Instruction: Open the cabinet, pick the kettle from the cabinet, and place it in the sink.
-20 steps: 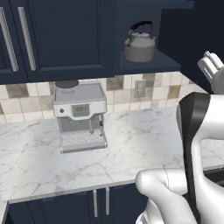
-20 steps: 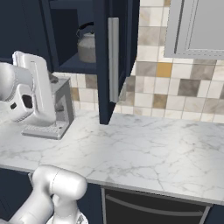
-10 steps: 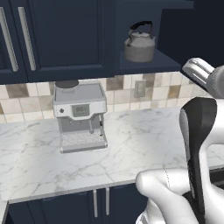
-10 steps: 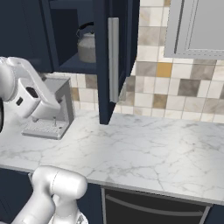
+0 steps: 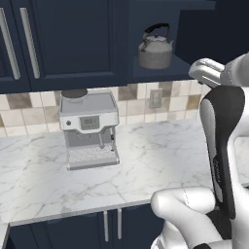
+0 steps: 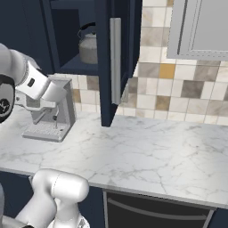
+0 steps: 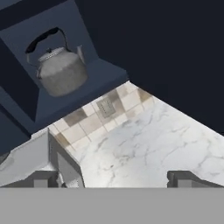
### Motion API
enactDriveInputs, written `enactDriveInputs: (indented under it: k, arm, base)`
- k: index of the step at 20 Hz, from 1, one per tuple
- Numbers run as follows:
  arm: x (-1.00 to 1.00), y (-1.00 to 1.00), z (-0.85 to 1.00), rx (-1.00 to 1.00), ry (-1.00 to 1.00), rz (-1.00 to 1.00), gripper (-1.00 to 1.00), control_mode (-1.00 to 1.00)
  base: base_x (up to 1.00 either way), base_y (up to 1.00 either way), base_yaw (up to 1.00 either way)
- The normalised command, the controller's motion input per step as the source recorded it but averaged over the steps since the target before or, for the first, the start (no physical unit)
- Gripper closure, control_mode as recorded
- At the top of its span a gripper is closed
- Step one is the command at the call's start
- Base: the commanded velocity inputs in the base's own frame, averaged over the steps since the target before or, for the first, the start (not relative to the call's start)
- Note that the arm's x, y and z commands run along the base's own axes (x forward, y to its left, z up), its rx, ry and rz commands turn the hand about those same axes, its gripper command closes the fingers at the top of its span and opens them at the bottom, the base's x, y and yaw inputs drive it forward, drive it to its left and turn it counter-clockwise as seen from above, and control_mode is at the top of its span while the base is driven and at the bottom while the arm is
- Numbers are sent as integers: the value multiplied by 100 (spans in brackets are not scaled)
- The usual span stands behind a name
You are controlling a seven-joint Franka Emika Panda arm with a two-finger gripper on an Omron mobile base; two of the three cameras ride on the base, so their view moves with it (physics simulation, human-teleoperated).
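The right base view showed the cabinet [image 6: 116,62] door swung open edge-on, its silver handle facing the camera. From the left base view the kettle [image 5: 155,47] sat upright on the cabinet's shelf, above the coffee machine [image 5: 90,129]. In the hand view the gripper [image 7: 118,179] stood wide apart, holding nothing.

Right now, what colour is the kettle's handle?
Black, arching over the grey kettle; clearest in the hand view.
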Motion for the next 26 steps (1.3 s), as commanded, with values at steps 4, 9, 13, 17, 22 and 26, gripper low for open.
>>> enactDriveInputs:
  k: [4, 9, 13, 17, 22, 26]
  arm:
    - [30, 9, 7, -7, 0, 22, -100, -100]
    - [26, 7, -6, -12, -13, 19, -100, -100]
    - [34, 0, -5, -10, -18, 11, -100, -100]
    - [35, 0, 1, -6, -7, 10, -100, -100]
    - [44, 0, 8, -5, 5, 2, -100, -100]
    - [36, 2, 16, -5, 5, 12, -100, -100]
  base:
    - [0, 0, 0]
    - [0, 0, 0]
    - [0, 0, 0]
    - [0, 0, 0]
    - [0, 0, 0]
    - [0, 0, 0]
